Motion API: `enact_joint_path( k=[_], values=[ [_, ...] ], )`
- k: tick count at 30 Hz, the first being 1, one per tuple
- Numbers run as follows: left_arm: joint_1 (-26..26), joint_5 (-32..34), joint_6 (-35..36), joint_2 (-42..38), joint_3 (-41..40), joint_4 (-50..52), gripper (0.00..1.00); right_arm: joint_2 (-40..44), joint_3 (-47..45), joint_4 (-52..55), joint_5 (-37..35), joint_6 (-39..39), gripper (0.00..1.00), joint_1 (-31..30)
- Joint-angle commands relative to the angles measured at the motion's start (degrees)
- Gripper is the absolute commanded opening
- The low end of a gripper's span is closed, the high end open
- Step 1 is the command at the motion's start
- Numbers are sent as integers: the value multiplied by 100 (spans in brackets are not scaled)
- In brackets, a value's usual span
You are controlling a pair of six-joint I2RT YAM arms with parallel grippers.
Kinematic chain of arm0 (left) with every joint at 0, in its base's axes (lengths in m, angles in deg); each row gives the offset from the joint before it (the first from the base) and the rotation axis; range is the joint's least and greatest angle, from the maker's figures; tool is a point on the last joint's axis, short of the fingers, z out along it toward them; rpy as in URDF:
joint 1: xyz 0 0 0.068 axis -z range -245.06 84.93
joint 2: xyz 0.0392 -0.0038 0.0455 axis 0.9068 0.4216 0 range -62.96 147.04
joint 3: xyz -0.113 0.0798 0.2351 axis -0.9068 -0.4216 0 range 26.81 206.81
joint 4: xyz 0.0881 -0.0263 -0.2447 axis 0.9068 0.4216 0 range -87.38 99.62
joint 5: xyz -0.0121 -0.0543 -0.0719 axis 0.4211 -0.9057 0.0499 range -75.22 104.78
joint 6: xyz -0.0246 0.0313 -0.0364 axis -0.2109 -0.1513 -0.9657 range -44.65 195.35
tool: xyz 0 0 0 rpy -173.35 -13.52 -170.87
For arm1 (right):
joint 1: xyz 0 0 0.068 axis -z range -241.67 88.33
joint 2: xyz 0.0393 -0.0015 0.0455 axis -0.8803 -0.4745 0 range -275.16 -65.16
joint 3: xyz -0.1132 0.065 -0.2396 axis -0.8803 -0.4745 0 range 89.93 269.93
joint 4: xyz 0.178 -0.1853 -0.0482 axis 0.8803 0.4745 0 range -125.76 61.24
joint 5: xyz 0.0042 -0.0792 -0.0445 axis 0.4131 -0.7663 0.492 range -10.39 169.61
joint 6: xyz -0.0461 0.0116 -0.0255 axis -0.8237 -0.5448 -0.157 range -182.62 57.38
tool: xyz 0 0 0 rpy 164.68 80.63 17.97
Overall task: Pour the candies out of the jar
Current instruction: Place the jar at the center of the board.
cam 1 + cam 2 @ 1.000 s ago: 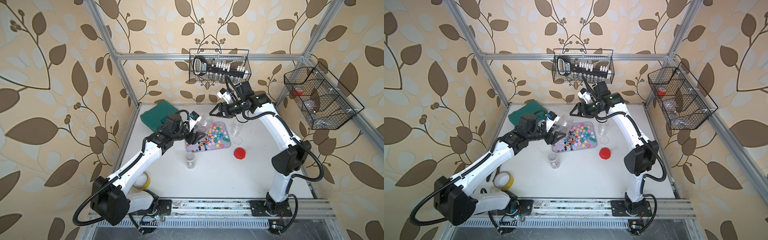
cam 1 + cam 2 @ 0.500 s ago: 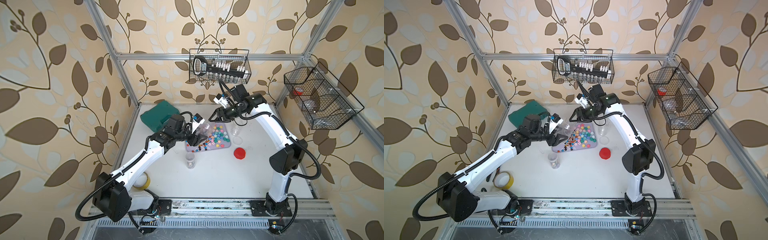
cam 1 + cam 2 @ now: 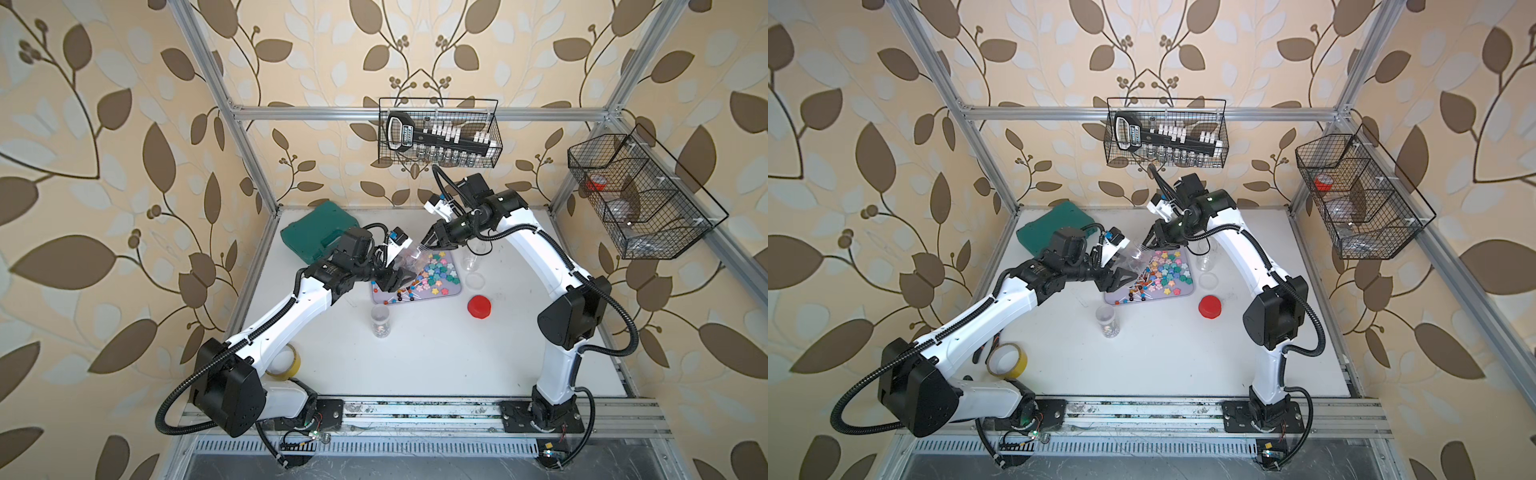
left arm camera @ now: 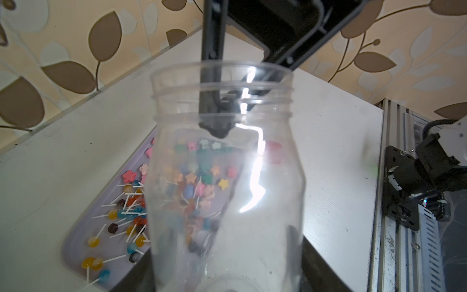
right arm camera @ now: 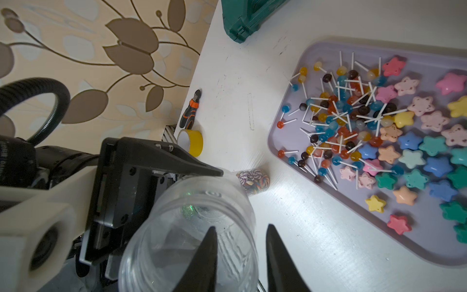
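Observation:
My left gripper (image 3: pixel 395 282) is shut on a clear jar (image 3: pixel 409 259), which lies tilted with its mouth toward my right gripper (image 3: pixel 426 245) over a lavender tray (image 3: pixel 451 293). The jar (image 5: pixel 189 240) looks empty inside. The candies (image 5: pixel 353 121), ball lollipops on white sticks and pastel star-shaped pieces, lie spread across the tray (image 5: pixel 429 50). My right gripper (image 5: pixel 240 226) straddles the jar's rim: one finger reaches inside the mouth, the other stays outside, with a gap between finger and wall. In the left wrist view that inner fingertip (image 4: pixel 214 126) shows through the jar (image 4: pixel 227 227).
A small clear jar of swirl lollipops (image 3: pixel 380 320) stands in front of the tray. A red lid (image 3: pixel 478 306), clear cups (image 3: pixel 471 262) and a clear lid (image 3: pixel 474 280) sit to its right. A green case (image 3: pixel 318 232), yellow tape (image 3: pixel 1007 361) and pliers (image 5: pixel 189 111) lie left.
My right gripper has come down and leftward to the jar's mouth and its fingers have narrowed around the rim. The left gripper still holds the jar over the tray.

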Motion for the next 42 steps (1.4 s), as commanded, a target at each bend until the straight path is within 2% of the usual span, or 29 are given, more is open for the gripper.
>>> enact_joint_path(
  k=[1, 8, 14, 18, 23, 31, 38, 42],
  values=[
    [25, 29, 145, 22, 292, -102, 45, -56, -66, 94, 98, -94, 22, -32],
    [25, 134, 160, 75, 199, -113, 50, -31, -137, 90, 140, -103, 1, -36],
    [20, 223, 121, 146, 175, -165, 59, 34, -174, 92, 111, -112, 0, -36],
    [25, 214, 102, 199, 182, -158, 72, 128, -203, 92, -19, -112, 0, -29],
    [25, 305, 137, 199, 199, -178, 99, 300, -294, 90, -325, -94, 0, 13],
    [25, 599, 248, 237, 397, -163, 99, 631, -536, 62, -777, -46, 0, 362],
    [-18, 1408, 71, 311, 658, -119, 99, 803, -455, 435, -2408, -216, 0, 698],
    [-63, 1997, -362, 479, 906, 128, 99, 827, -227, 507, -3109, -271, 0, 904]
  ],
)
